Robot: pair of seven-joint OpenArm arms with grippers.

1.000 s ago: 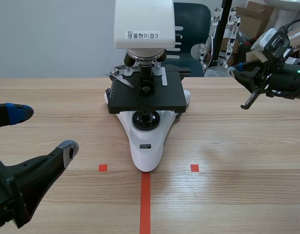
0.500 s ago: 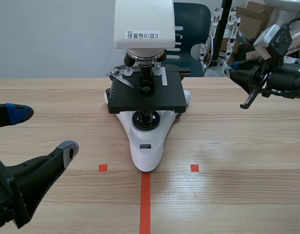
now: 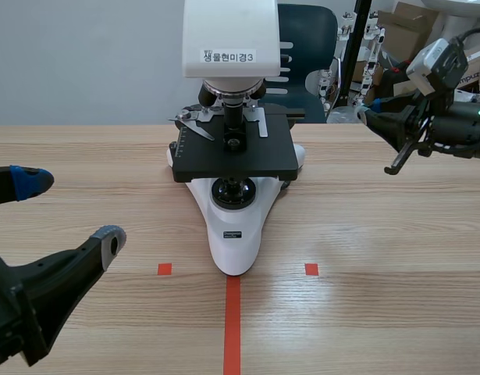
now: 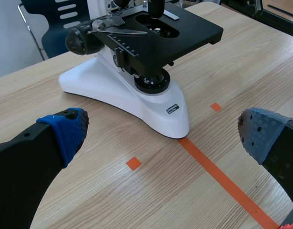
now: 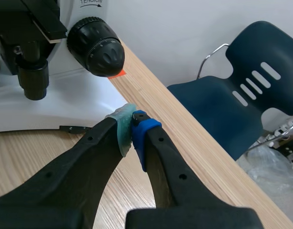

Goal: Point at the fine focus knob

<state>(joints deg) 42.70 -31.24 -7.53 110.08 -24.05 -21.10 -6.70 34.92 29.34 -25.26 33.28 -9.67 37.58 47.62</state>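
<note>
While I am checking this against a second ago, I am seeing only a small change: the right arm's wrist is sitting tipped slightly higher at the far right of the table [image 3: 396, 258], and the half-second picture is matching this one. The left arm is staying where it was. I am counting one microscope [image 3: 247, 207], standing in the middle, with one black stage [image 3: 236, 160], and one dark blue chair [image 3: 306, 47] beyond the far edge. I am counting two tape squares [image 3: 165, 269] and one tape line [image 3: 232, 324] on the near side. Two focus knobs are showing, one in each wrist view. The fine focus knob [image 5: 99, 49] facing my right arm is sitting low on the microscope's right flank, hidden in the scene view. The right gripper [image 5: 132, 125] is hanging clenched on nothing, pads meeting, its tips aimed toward that knob but clearly apart from it. The left gripper [image 3: 68, 209] is hanging released at the near left, fingers spread wide, nothing between them.
</note>
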